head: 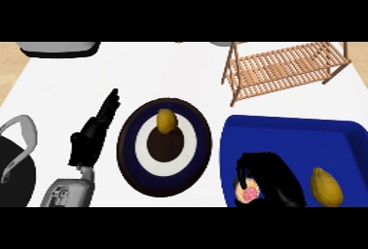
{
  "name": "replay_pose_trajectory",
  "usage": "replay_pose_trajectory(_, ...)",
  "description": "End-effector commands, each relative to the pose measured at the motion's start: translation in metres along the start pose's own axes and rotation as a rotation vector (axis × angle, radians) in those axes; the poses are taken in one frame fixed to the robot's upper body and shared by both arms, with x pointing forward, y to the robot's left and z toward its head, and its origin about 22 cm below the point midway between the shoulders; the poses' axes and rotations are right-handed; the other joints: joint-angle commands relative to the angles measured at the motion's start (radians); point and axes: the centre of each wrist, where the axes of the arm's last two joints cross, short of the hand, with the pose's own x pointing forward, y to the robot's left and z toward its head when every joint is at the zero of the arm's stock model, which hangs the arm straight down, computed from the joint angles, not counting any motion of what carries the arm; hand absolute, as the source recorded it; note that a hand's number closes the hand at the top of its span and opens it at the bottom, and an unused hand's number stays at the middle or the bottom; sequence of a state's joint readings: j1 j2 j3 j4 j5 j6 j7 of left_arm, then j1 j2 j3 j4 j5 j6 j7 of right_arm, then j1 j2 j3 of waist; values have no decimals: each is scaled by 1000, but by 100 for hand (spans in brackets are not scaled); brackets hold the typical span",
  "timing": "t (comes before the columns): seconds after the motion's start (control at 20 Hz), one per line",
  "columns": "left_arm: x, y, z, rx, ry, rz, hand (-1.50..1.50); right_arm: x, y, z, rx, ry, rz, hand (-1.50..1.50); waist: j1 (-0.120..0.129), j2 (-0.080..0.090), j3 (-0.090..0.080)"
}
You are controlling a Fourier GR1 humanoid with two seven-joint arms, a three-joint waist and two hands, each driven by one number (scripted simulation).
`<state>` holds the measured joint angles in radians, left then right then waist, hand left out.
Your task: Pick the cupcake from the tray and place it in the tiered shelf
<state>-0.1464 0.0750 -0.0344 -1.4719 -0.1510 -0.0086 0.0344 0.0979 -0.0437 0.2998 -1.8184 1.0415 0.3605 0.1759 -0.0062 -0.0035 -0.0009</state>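
The cupcake [248, 194], pink-topped, sits at the near left corner of the blue tray [287, 133]. My right hand [277, 180] lies over it, fingers curled down around its far side, hiding most of it. The wooden slatted tiered shelf [284, 70] stands at the back right, beyond the tray. My left hand [92, 133] rests open on the counter at the left, fingers pointing away, left of the plate.
A dark blue and white plate [164, 168] with a yellow lemon [167, 120] on it lies in the middle. Another yellow fruit [325, 187] lies in the tray's near right. A black pan [14, 170] is at the left edge; a grey pot [59, 47] at back left.
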Motion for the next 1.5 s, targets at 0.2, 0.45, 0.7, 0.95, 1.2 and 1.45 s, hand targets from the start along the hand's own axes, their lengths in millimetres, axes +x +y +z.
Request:
replay_pose_trajectory(0.2,-6,8,-9,16,3,-8,0,59,-35,50,-231,-114,-342,150,-11,1,0)
replay_pose_trajectory(0.45,4,-7,-12,-2,-19,1,0,87,-80,79,-379,-113,-357,150,-2,2,0)
replay_pose_trajectory(0.7,-9,16,-2,5,-6,2,0,96,-114,85,-544,-22,-285,150,6,3,-1)
replay_pose_trajectory(0.95,-2,8,-1,-2,-13,-8,0,98,-140,83,-668,-13,-272,150,6,1,0)
replay_pose_trajectory(1.2,-6,-6,-2,-3,3,-6,0,97,-180,74,-804,28,-235,150,5,2,0)
replay_pose_trajectory(1.45,12,16,-7,-3,-12,-4,0,115,-214,65,-820,46,-226,150,8,1,0)
